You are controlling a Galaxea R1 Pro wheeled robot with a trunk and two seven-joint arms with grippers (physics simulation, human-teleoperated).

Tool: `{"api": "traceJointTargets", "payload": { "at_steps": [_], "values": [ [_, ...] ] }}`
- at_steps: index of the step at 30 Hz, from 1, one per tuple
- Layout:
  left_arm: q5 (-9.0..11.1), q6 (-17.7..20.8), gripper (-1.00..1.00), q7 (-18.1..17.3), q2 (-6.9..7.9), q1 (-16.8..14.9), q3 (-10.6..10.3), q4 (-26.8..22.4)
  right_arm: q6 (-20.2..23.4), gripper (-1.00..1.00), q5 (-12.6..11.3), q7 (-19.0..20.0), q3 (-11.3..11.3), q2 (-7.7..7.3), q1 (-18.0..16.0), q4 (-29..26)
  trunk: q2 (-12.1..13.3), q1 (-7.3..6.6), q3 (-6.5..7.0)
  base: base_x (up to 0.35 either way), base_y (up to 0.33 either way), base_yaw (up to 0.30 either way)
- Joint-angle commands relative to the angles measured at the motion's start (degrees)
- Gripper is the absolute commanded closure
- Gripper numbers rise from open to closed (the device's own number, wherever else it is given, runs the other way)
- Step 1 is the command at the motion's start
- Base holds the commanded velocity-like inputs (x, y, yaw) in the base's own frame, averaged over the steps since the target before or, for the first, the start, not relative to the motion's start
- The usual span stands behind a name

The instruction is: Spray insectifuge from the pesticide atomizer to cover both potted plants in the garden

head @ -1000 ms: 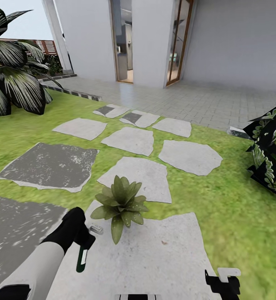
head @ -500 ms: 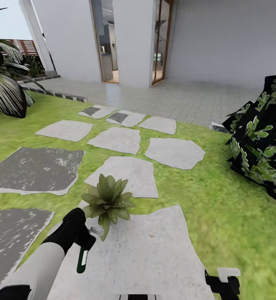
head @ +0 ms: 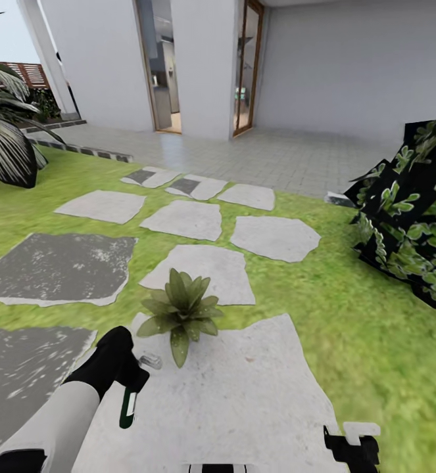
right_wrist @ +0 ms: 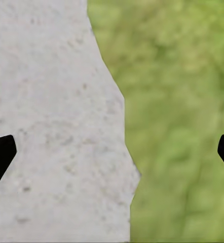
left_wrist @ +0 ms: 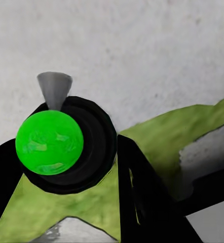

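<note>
My left gripper (head: 128, 384) is shut on the pesticide atomizer (head: 127, 407), whose dark green and white body hangs below the hand and whose small grey nozzle (head: 150, 360) points toward the plant. Seen end-on in the left wrist view, the atomizer (left_wrist: 49, 143) sits between the black fingers (left_wrist: 142, 197). One potted plant (head: 180, 309), a low green rosette, stands on the far edge of a large stepping stone (head: 244, 394), just beyond the nozzle. The second potted plant is out of view. My right gripper (head: 352, 448) is low at the right, open over the stone's edge (right_wrist: 112, 126) and grass.
Grey stepping stones (head: 198, 220) cross the lawn toward a tiled patio (head: 290, 157) and the house doors (head: 244, 66). A big striped-leaf shrub (head: 4, 144) stands far left. A dark leafy shrub (head: 415, 217) crowds the right side.
The camera has swung to the right, bringing more of the right-hand shrub into view and shifting the plant in the picture. Both arms keep their pose, the atomizer still held.
</note>
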Motion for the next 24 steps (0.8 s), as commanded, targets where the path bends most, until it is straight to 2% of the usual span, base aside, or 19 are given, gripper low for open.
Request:
{"api": "traceJointTargets", "payload": {
  "at_steps": [1, 4, 8, 12, 17, 19, 21, 22, 24],
  "values": [
    [-0.56, 0.12, 1.0, -0.65, -0.08, -0.01, 0.21, -0.09, -0.2, -1.0, 0.61, -0.36, -0.28, -0.01, -0.05, 0.11, -0.02, 0.0, -0.04, 0.142, 0.285, 0.0],
    [-0.56, 0.1, 1.0, -0.63, -0.27, -0.01, 0.15, -0.1, -0.2, -1.0, 0.61, -0.36, -0.27, -0.01, -0.05, 0.11, -0.02, 0.0, -0.04, 0.192, 0.227, -0.062],
    [-0.68, 0.09, 1.0, -0.42, -0.52, 0.01, -0.07, 0.49, -0.2, -1.0, 0.61, -0.36, -0.27, -0.01, -0.05, 0.11, -0.02, 0.0, -0.04, 0.066, 0.056, -0.241],
    [-0.62, 0.06, 1.0, -0.77, 0.04, -0.07, 0.05, -0.24, -0.2, -1.0, 0.61, -0.36, -0.28, -0.01, -0.04, 0.11, -0.02, 0.0, -0.04, 0.003, 0.006, -0.254],
    [-0.98, 0.13, 1.0, -1.67, 0.3, -0.96, -0.07, -1.36, -0.2, -1.0, 0.61, -0.31, -0.27, -0.07, -0.05, 0.11, -0.02, 0.0, -0.04, -0.077, 0.0, -0.048],
    [-1.19, 0.16, 1.0, -3.83, 0.54, -2.13, -0.24, -1.42, -0.2, -1.0, 0.61, -0.28, -0.29, -0.09, -0.05, 0.11, -0.02, 0.0, -0.04, -0.016, 0.0, -0.004],
    [-1.57, 0.15, 1.0, -8.8, 2.03, -5.29, -0.54, -1.23, -0.2, -1.0, 0.65, -0.27, -0.3, -0.1, -0.04, 0.09, -0.02, 0.0, -0.04, -0.004, 0.0, -0.001],
    [-2.53, 0.11, 1.0, -11.88, 2.85, -7.02, -0.61, -1.0, -0.2, -1.0, 0.63, -0.27, -0.3, -0.1, -0.04, 0.09, -0.02, 0.0, -0.04, -0.001, 0.0, 0.0],
    [-5.03, 0.1, 1.0, -15.5, 3.23, -8.58, -0.62, -0.87, -0.2, -1.0, 0.67, -0.27, -0.3, -0.1, -0.04, 0.09, -0.02, 0.0, -0.04, 0.0, 0.0, 0.0]
  ]
}}
